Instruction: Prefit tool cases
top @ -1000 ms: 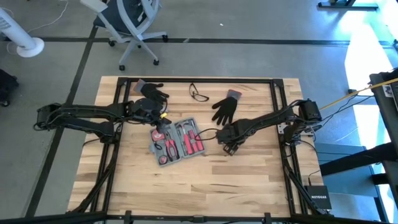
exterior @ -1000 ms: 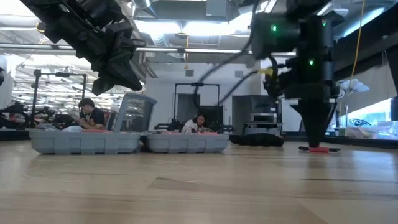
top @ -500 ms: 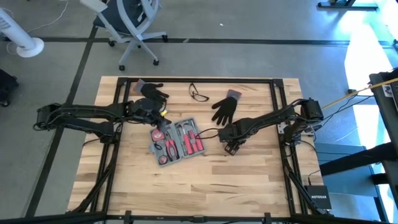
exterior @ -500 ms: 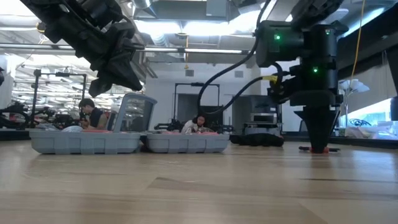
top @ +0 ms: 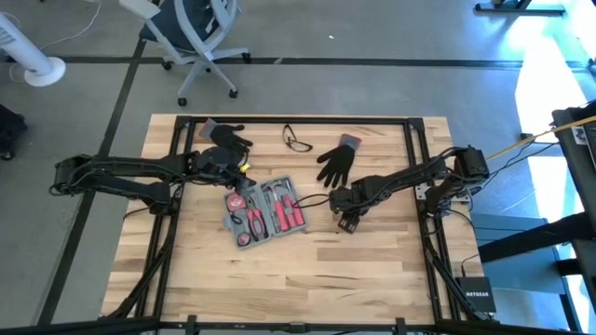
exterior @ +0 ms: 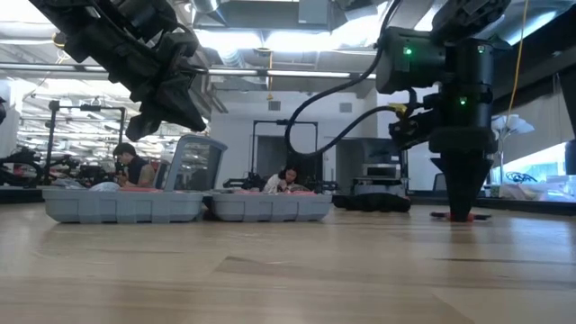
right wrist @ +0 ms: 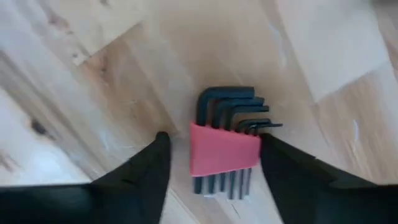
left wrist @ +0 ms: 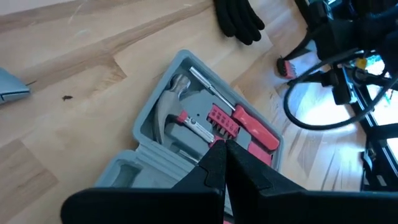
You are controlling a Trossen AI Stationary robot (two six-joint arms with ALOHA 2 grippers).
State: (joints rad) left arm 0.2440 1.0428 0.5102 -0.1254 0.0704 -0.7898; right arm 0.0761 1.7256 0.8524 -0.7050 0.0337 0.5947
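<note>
The tool case lies open at the surface's centre, recesses up to receive tools. At its three o'clock, the right gripper straddles the hex key set, fingers apart for grasping. The left gripper hovers over the case at ten o'clock, fingers together.

The right hand has come down toward the pale wooden plank surface over the last second. In the low view its dark pointed tip, earlier just above the boards, now reaches down to them at the small red-and-black set of hex keys in a red plastic holder. Its two dark fingers have drawn somewhat closer together and now stand either side of that holder, not yet touching it. In the high view the right arm's forearm has shifted slightly toward the table's right edge.
</note>
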